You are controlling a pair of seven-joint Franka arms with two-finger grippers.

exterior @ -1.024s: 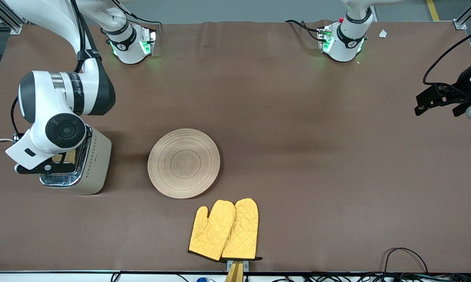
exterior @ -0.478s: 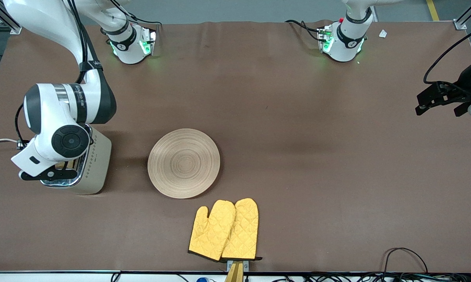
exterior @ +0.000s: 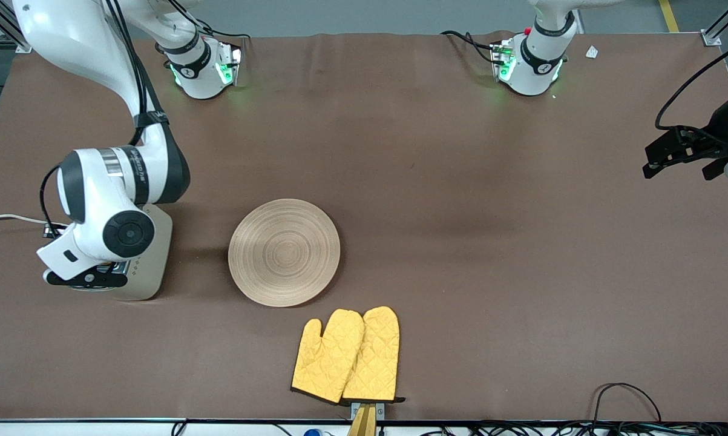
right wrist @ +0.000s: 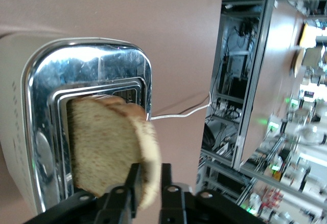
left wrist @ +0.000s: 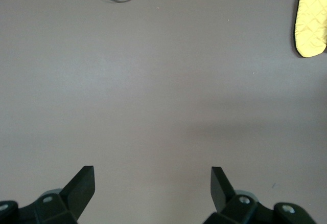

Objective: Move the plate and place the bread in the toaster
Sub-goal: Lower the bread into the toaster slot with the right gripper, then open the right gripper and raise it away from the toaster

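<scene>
The plate (exterior: 284, 252) lies on the table beside the toaster (exterior: 149, 266), toward the left arm's end, with nothing on it. My right gripper (exterior: 85, 280) is over the toaster's chrome top (right wrist: 97, 65). In the right wrist view it (right wrist: 148, 170) is opening at the crust edge of the bread (right wrist: 102, 152). The slice reaches into one slot. In the front view the right wrist hides the bread. My left gripper (exterior: 651, 160) waits open and empty over bare table at the left arm's end (left wrist: 152, 175).
Two yellow oven mitts (exterior: 347, 354) lie nearer the front camera than the plate, and one shows in the left wrist view (left wrist: 310, 19). The toaster's white cord (exterior: 6, 217) runs off the right arm's end of the table. A black cable loop (exterior: 624, 393) lies at the front edge.
My right arm has shifted over the toaster toward the front camera and the plate, and its wrist now covers the slots and the bread. The left gripper has hardly moved.
</scene>
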